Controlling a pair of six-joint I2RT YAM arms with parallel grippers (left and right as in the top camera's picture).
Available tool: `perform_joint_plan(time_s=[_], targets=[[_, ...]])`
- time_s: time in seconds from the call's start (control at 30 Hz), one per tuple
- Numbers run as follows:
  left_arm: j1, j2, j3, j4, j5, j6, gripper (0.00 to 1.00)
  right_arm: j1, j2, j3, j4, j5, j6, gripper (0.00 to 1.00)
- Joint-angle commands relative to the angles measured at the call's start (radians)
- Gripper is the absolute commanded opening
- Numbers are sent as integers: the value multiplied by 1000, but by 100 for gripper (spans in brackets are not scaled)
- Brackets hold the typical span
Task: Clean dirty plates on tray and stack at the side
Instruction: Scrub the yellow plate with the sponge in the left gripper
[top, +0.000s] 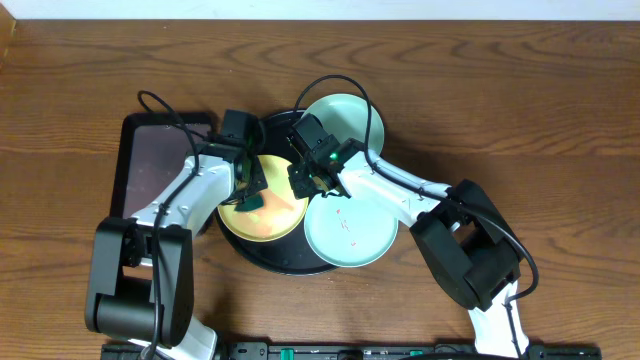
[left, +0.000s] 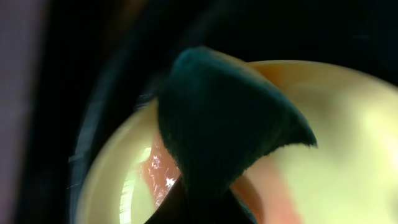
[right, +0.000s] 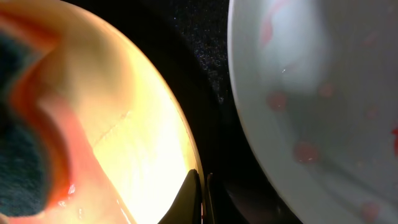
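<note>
Though the wood table (top: 540, 90) is mostly bare, the middle is crowded. A rect dark tray (top: 155, 165) lies at the left, just beside the round black tray (top: 285, 264), and the left arm crosses over where they meet. Black cables (top: 340, 85) loop above both arms; the right one arcs across the far mint plate (top: 352, 118), which sits at the tray's far-right side and is partly hidden by the right wrist. The near mint plate (top: 350, 235) lies front-right w/ its outer edge past the tray rim; its red spots show plainly in the right wrist view (right: 323, 93). The yellow plate (top: 275, 220) lies front-left on the tray, just beside the near mint plate, w/ a strip of black tray (right: 211, 81) showing btwn them. The left gripper (top: 250, 195) is clamped on a teal sponge (left: 224, 124), which rests on the yellow plate (left: 348, 155) over a pinkish-red smear. The right gripper (right: 199, 199) has its fingers squeezed together w/ only a hairline gap. Its tips are at the yellow plate's rim on the side toward the near mint plate; can't tell if the rim is pinched or only touched. Both grippers sit over the yellow plate, sponge on its left part, right tips at its right edge.
</note>
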Motion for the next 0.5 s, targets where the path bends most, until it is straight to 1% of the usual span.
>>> perform_joint_plan(time_s=[0.0,0.13,0.17,0.27,0.37,0.4,0.47], targets=[[9,6,-6,-65,-192,-65,7,2,24,6,-11,6,-14,2],[9,6,-6,-185,-69,-61,7,2,24,6,-11,6,-14,2],[9,6,-6,-208,-29,-45,7,2,24,6,-12,6,-14,2],[9,6,-6,-233,124,87,7,2,24,6,-12,6,-14,2],[9,6,-5,-208,310,250,7,2,24,6,-11,6,-14,2],[9,6,-5,-192,351,285,7,3,24,6,-12,5,-14,2],[9,6,-5,-145,375,300,7,2,24,6,-12,-2,-14,2]])
